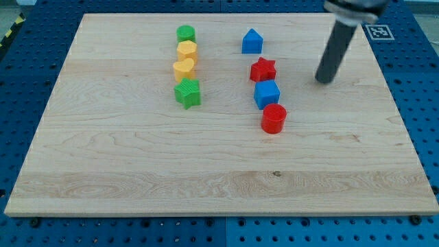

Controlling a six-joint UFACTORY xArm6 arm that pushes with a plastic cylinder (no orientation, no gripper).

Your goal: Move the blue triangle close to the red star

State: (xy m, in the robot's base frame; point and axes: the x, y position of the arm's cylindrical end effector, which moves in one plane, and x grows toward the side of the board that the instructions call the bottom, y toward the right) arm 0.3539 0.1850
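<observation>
We saw the blue triangle (252,42) near the top of the wooden board (137,165), just above the red star (263,70) but apart from it. Our tip (321,80), a plain rod with no jaws to open or close, was moving fast to the view's right of the star, well apart from the triangle and touching no block. A blue cube (267,94) and red cylinder (274,118) lay below the star.

- The dark rod (336,51) leaves the frame at the upper right, its mount cropped by the top edge.
- The wooden board (219,192) has its lower corners cropped or nearly so at the bottom edge.
- A black-and-white marker (376,31) at upper right sits to the right of the rod.
- A yellow-black stripe (8,36) at upper left is cropped.
</observation>
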